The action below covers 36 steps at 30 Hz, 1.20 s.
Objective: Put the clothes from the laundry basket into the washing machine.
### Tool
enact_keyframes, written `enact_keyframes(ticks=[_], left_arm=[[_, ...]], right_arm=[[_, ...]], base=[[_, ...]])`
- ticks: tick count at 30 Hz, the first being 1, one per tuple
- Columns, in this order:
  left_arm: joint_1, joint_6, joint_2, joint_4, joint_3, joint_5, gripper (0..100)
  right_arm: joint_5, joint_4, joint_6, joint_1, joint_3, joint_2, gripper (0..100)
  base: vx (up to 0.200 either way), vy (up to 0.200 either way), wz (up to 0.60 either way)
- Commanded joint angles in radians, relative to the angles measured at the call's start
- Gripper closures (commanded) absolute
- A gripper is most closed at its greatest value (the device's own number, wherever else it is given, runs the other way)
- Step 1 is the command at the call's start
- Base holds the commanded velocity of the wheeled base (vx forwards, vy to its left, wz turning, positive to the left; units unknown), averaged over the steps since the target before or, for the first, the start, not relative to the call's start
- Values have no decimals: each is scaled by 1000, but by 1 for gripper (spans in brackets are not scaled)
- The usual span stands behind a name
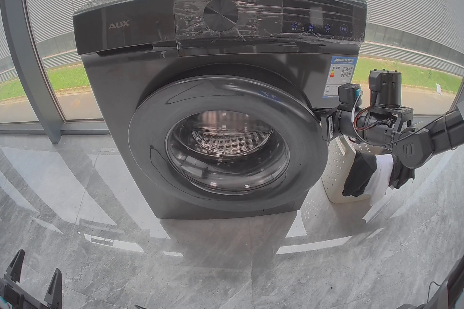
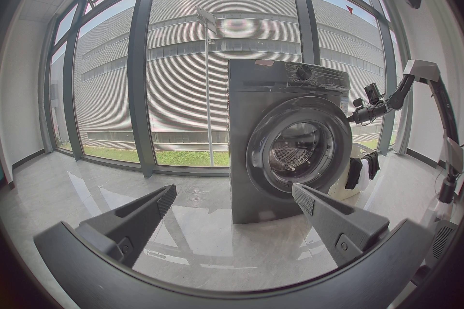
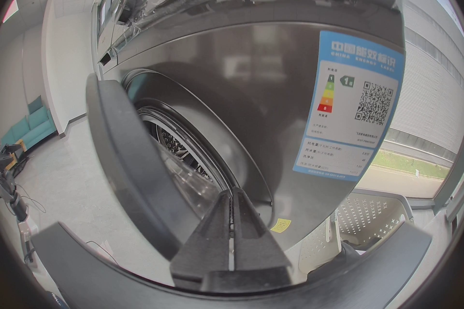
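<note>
- Pressing its fingers flat together, the right tool [image 3: 232, 196] sits at the right rim of the washing machine [image 1: 145, 78] door [image 1: 159, 131].
- Left tool [image 2: 232, 208]: fingers spread wide, low over the floor.
- Clothes [image 1: 360, 175] drape over the laundry basket [image 1: 337, 165] rim, on the floor just right of the machine.

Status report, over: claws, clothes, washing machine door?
Left claw open, low. Right claw shut, at right edge of washing machine door. Door is partly open. Clothes draped on laundry basket.
</note>
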Motion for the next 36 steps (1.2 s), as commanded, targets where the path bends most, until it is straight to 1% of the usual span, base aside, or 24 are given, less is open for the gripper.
enact_keyframes(ticks=[1,6,7,9,14,18,19,20,22,23,36], left_arm=[[0,0,-16,0,16,0,0],[0,-2,-16,0,16,2,0],[0,-2,-16,0,16,2,0],[0,-2,-16,0,16,2,0],[0,-2,-16,0,16,2,0],[0,-2,-16,0,16,2,0],[0,-2,-16,0,16,2,0],[0,-2,-16,0,16,2,0],[0,-2,-16,0,16,2,0],[0,-2,-16,0,16,2,0],[0,-2,-16,0,16,2,0]], right_arm=[[-1,-2,-1,15,25,-42,100],[1,-2,1,43,104,-123,100],[1,-2,1,43,104,-123,100],[1,-2,5,66,167,-184,100],[1,-2,5,101,235,-244,100],[1,-2,5,138,258,-252,100],[1,-2,5,138,258,-252,100],[1,-2,5,161,265,-250,100],[1,-2,5,165,267,-249,100],[1,-2,5,202,267,-246,100],[1,-1,7,339,292,-250,100]], base=[[0,0,0],[0,0,0],[0,0,0],[0,0,0],[0,0,0],[0,0,0],[0,0,0],[0,0,0],[0,0,0],[0,0,0],[0,0,0]])
